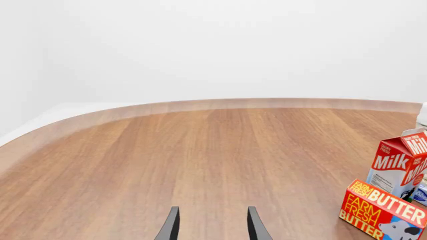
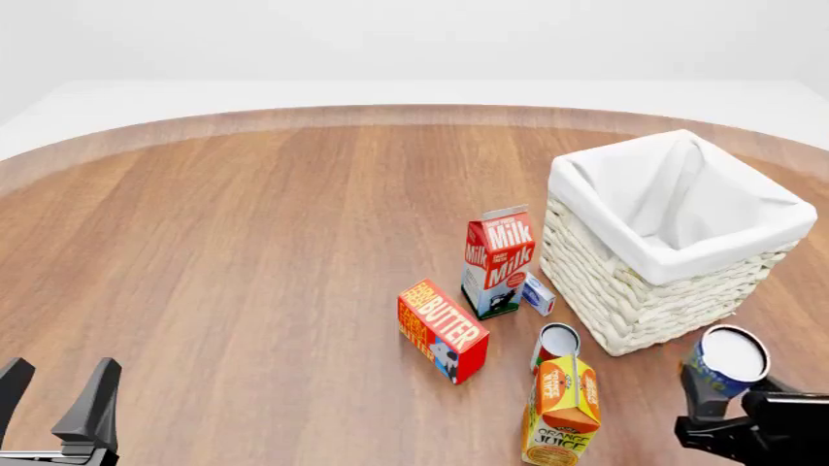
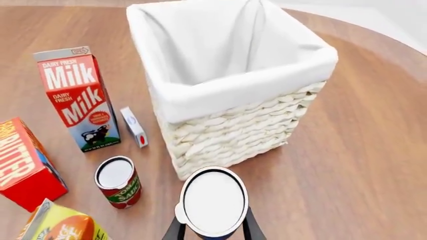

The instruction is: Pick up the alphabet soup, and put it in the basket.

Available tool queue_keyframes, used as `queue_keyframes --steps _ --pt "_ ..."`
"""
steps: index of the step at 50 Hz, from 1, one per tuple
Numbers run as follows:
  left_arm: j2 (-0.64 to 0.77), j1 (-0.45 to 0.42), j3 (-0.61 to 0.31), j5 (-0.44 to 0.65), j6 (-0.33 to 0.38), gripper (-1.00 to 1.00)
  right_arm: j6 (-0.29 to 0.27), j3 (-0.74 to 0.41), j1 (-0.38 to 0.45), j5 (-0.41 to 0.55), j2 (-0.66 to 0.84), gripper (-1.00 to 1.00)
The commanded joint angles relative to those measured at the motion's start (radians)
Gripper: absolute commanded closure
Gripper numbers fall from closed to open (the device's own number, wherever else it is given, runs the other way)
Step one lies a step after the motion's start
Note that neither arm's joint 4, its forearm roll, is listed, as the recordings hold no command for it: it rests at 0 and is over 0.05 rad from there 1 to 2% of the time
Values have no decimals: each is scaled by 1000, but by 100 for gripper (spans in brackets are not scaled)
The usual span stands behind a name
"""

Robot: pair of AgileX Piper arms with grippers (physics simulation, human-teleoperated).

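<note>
The alphabet soup (image 2: 728,359), a short can with a blue label and pale flat top (image 3: 213,200), sits between the fingers of my right gripper (image 2: 723,386), which is shut on it, just in front of the basket's near corner. A dark finger (image 3: 175,229) shows on each side of the can. The basket (image 2: 622,291), white wicker with a white cloth lining (image 3: 220,95), stands at the right and looks empty inside. My left gripper (image 2: 58,400) hangs open at the front left with nothing between its fingers (image 1: 171,225).
Left of the basket stand a milk carton (image 2: 499,260), a small white box (image 2: 538,293) and a red butter box (image 2: 442,330). A slim red can (image 2: 554,347) and an orange juice carton (image 2: 561,408) stand close to the left of the held can.
</note>
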Motion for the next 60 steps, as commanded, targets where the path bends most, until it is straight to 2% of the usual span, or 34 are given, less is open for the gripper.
queue_keyframes --steps 1,11,15,27,28,32,33,46,47,60 --pt "0 0 0 0 0 -100 0 -28 -2 64 -92 100" --pt "0 0 0 0 0 -100 -7 -55 -2 129 -149 100" --pt "0 0 0 0 0 -100 -19 -91 2 186 -191 100" --pt "0 0 0 0 0 -100 -30 -120 5 229 -225 100" --pt "0 0 0 0 0 -100 -38 -160 9 257 -242 100" --pt "0 0 0 0 0 -100 -38 -161 9 259 -243 100" --pt "0 0 0 0 0 -100 -50 -201 10 288 -256 100" --pt "0 0 0 0 0 -100 -56 -250 15 292 -233 100" --pt "0 0 0 0 0 -100 -66 -288 18 304 -221 100" --pt "0 0 0 0 0 -100 -84 -383 32 329 -188 100"
